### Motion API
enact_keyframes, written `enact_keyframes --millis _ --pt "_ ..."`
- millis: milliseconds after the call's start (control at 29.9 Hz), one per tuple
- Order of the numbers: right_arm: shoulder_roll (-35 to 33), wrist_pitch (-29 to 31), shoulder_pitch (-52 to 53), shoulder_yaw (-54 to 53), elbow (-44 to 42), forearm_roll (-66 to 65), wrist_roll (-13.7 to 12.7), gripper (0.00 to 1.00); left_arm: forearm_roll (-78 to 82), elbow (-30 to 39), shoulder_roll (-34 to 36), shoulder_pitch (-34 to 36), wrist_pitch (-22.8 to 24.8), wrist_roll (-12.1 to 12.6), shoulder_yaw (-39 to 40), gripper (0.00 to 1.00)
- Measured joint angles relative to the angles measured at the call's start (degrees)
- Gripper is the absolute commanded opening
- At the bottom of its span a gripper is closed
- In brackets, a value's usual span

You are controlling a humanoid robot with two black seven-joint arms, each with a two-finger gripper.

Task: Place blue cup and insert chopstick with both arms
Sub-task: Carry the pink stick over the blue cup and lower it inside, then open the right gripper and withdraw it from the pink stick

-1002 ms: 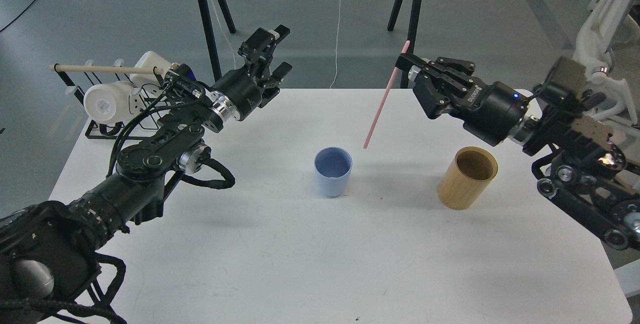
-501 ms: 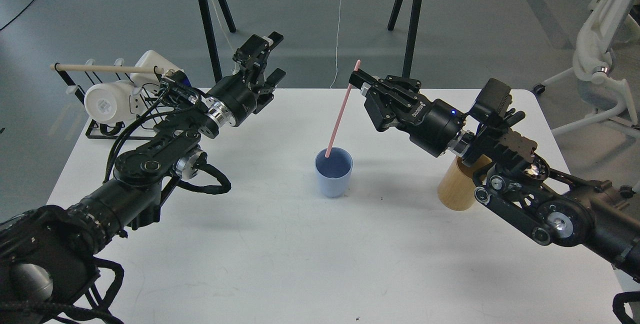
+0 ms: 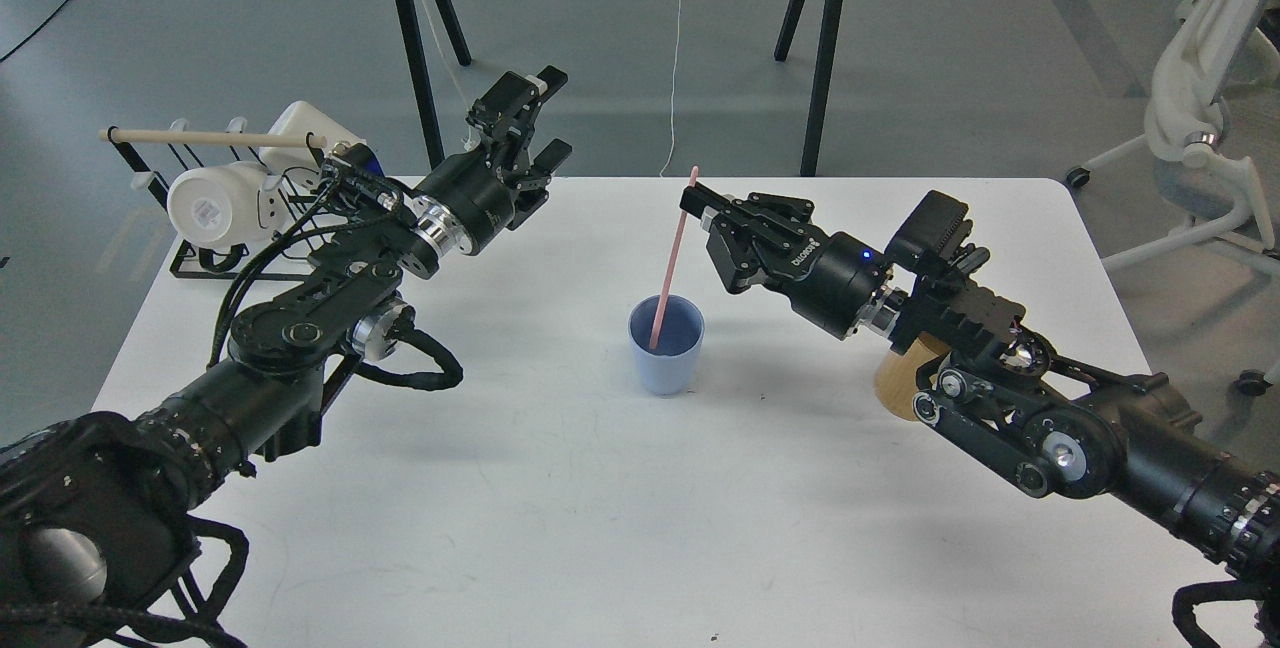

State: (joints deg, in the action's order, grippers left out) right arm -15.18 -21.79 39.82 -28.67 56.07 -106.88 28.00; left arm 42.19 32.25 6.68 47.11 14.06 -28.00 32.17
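The blue cup [image 3: 666,345] stands upright near the middle of the white table [image 3: 560,528], unobstructed. The chopstick [image 3: 672,258] leans slightly off vertical with its lower end inside the cup; the tip is hidden below the rim, so contact with the cup floor cannot be confirmed. The right tool [image 3: 697,206] is clenched on the chopstick near its upper end, a short pink stub showing above the fingers. The right arm crosses in front of the tan bamboo cylinder [image 3: 897,380], leaving only a lower left portion visible; its opening is concealed. The left tool [image 3: 530,123] hangs above the far left edge of the table, well apart from the cup, fingers spread and grasping nothing. Behind the left arm, a black wire rack [image 3: 200,258] carries a pale wooden rod [image 3: 205,138] and white mugs [image 3: 210,208], partly masked by cables and arm joints. A white chair [image 3: 1210,108] is cut off at the right edge.
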Motion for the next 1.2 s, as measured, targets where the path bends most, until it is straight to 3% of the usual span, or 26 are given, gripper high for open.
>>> enact_keyframes --millis 100,334,468,568,601,969,1203 --pt "0.8 -0.2 0.0 1.3 -1.3 0.0 0.0 0.14 0.0 0.0 0.0 0.0 0.0 0.0 0.0 0.99" --pt "1.0 -1.1 0.1 2.4 -1.9 0.1 0.0 0.61 -0.1 0.0 -0.2 0.0 0.1 0.0 0.0 0.99" --pt "1.1 -1.3 0.1 2.4 -1.5 0.7 0.0 0.72 0.0 0.0 -0.2 0.0 0.3 0.0 -0.1 0.99" --pt "1.0 -1.3 0.0 2.3 -1.3 1.0 0.0 0.86 0.0 0.0 -0.2 0.0 0.3 0.0 -0.1 0.99" --pt "1.0 -1.4 0.0 2.1 -1.2 1.0 0.0 0.97 0.0 0.0 -0.2 0.0 0.4 0.0 -0.1 0.99" --pt "-0.8 -1.2 -0.5 -5.3 5.9 14.9 0.0 0.99 -0.1 0.1 -0.3 0.1 0.4 0.0 0.0 0.99" --pt "-2.3 -0.5 -0.7 -14.8 7.7 44.8 0.0 0.99 -1.1 0.7 0.0 0.2 0.6 0.0 0.9 0.99"
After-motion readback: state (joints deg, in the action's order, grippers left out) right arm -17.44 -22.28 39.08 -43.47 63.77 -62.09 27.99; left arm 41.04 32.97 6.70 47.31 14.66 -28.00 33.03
